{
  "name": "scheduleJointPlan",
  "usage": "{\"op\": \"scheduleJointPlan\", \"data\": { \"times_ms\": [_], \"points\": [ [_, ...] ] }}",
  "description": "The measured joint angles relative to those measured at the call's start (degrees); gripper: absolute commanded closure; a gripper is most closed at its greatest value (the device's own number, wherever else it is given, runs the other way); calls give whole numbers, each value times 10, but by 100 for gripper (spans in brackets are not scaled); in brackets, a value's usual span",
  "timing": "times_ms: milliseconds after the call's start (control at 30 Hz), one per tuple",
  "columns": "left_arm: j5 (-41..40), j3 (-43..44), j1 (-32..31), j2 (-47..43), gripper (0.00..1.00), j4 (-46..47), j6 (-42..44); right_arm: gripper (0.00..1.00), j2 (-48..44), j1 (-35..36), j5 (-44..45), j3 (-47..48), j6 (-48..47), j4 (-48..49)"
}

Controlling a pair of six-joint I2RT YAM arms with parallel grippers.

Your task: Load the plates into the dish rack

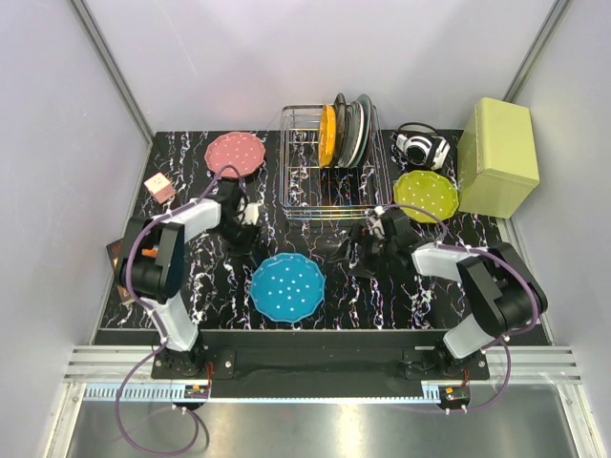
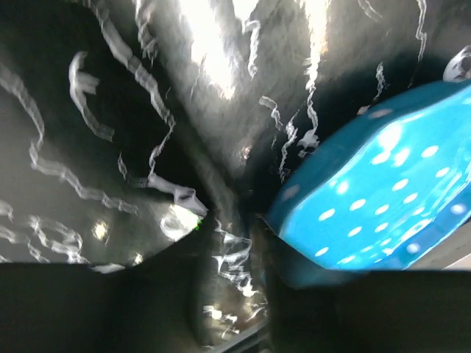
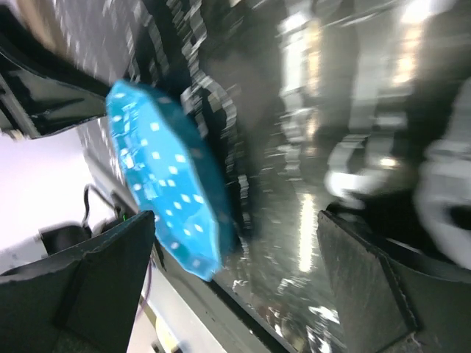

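Note:
The blue plate [image 1: 287, 286] lies flat on the black marbled table [image 1: 315, 224] near the front, between both arms. The pink plate [image 1: 235, 153] lies at the back left, the yellow-green plate [image 1: 426, 195] right of the dish rack [image 1: 310, 176]. An orange plate [image 1: 327, 135] stands upright in the rack. My left gripper [image 1: 250, 221] hovers low between the pink and blue plates, its jaws a little apart with only table between them [image 2: 232, 301]; the blue plate [image 2: 375, 198] is to its right. My right gripper [image 1: 361, 243] stands wide open and empty [image 3: 235, 294], with the blue plate [image 3: 165, 176] beside its left finger.
Plain grey and dark plates [image 1: 355, 129] stand in the rack beside the orange one. A yellow-green box [image 1: 496, 157] sits at the back right, with a black-and-white object [image 1: 422, 148] next to it. A small pink block [image 1: 159, 187] lies at the table's left edge.

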Motion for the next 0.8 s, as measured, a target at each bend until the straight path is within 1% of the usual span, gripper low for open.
{"op": "scheduleJointPlan", "data": {
  "times_ms": [33, 67, 167, 233, 267, 333, 467, 567, 633, 700, 733, 800],
  "points": [
    [-3, -11, 0, -11, 38, 3, -18, 4, 7, 16, -4, 0, 5, 14],
    [-7, -25, 3, -28, 36, 7, -37, 4, 13, 30, -7, 0, 12, 26],
    [-24, -94, 27, -98, 35, 27, -92, 4, 28, 57, -22, -7, 32, 62],
    [-14, -141, 47, -133, 34, 47, -131, 4, 31, 60, -29, -16, 48, 83],
    [10, -171, 61, -155, 34, 63, -162, 4, 33, 60, -32, -20, 55, 92],
    [54, -221, 69, -188, 34, 107, -220, 4, 36, 59, -38, -24, 67, 105],
    [147, -315, 43, -232, 37, 207, -325, 4, 55, 62, -57, -24, 85, 126],
    [186, -368, 33, -255, 42, 272, -381, 6, 81, 74, -77, -14, 100, 148],
    [199, -386, 30, -260, 47, 293, -403, 7, 99, 84, -89, 0, 104, 158],
    [203, -390, 31, -255, 53, 299, -419, 8, 110, 85, -96, 6, 104, 162],
    [206, -390, 31, -246, 60, 308, -425, 9, 115, 86, -101, 9, 105, 167],
    [218, -385, 30, -216, 65, 325, -436, 12, 124, 92, -106, 11, 106, 176]
  ]
}}
